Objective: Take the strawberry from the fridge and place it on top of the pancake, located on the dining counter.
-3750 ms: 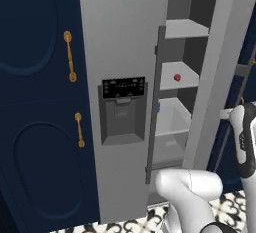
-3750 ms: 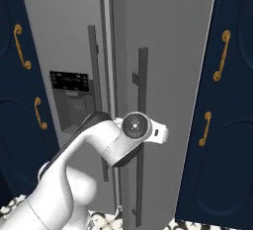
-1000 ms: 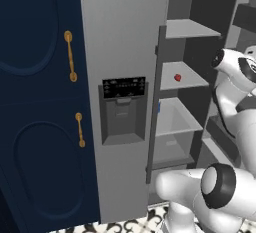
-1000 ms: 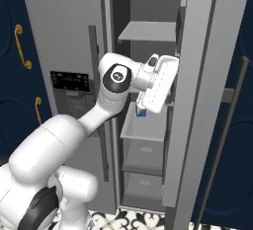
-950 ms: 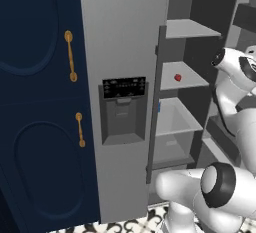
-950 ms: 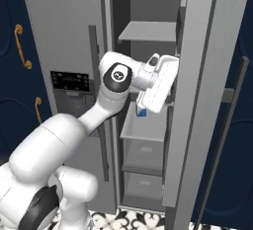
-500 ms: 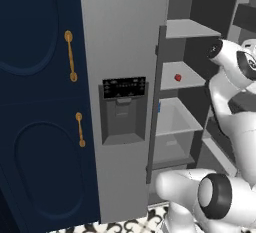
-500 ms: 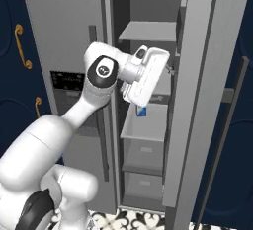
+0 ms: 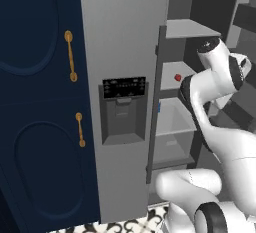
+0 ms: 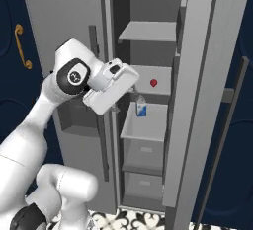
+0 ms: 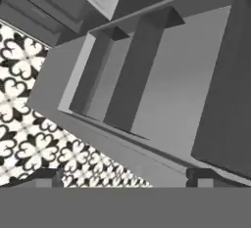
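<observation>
The grey fridge (image 10: pixel 64 17) stands with its right door (image 10: pixel 197 100) swung wide and its left door (image 9: pixel 120 37) closed. On a middle shelf lies the tiny red strawberry (image 10: pixel 153 83) (image 9: pixel 177 77). My gripper (image 10: pixel 131 88) hangs out in front of the opening, level with that shelf and still short of the fruit. In the hand view the gripper (image 11: pixel 125 178) is open, its fingertips (image 11: pixel 49 175) far apart with nothing between them, looking down at door shelves and patterned floor. The pancake and the dining counter are out of view.
A small blue-and-white carton (image 10: pixel 141 106) stands in the drawer bin just below the strawberry's shelf. Another shelf (image 10: pixel 148 30) sits above. Navy cabinets with gold handles (image 9: pixel 70 62) flank the fridge. My elbow (image 9: pixel 220 72) crowds the opening in the left base view.
The right fridge door went from partly open to wide open. In the last second my hand moved left and down, from in front of the open door toward the shelves.
</observation>
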You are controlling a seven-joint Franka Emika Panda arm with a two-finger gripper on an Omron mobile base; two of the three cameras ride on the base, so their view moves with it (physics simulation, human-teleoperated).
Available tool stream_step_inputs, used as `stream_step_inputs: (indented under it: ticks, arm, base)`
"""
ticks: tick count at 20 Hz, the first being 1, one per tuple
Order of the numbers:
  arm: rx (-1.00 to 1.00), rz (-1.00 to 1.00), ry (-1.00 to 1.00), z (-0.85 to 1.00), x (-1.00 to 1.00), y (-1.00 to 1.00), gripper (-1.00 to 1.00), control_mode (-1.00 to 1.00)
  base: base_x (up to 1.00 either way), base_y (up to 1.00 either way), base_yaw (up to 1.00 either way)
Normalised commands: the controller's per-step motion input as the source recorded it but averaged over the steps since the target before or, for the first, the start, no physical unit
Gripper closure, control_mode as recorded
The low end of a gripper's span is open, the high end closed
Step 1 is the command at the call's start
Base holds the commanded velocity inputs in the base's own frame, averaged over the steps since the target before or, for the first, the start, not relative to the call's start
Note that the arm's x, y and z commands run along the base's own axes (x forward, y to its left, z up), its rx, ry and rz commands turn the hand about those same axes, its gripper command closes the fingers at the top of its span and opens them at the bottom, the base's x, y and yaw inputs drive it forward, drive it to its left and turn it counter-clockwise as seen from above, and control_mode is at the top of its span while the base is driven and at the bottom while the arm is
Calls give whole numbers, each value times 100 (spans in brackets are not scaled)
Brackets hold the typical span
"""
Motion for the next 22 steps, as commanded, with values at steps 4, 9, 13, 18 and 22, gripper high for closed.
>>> stream_step_inputs:
  ticks: [4, 9, 13, 18, 22]
  arm:
    - [100, -7, 0, -72, -16, 98, -100, -100]
    - [98, -16, 0, -92, -2, 85, -100, -100]
    - [44, -41, -3, -81, -21, 75, -100, -100]
    - [-9, -32, -3, -37, -13, 60, -100, -100]
    - [-17, -26, 2, -24, 0, -2, -100, -100]
  base:
    - [0, 0, 0]
    - [0, 0, 0]
    - [0, 0, 0]
    - [0, 0, 0]
    - [0, 0, 0]
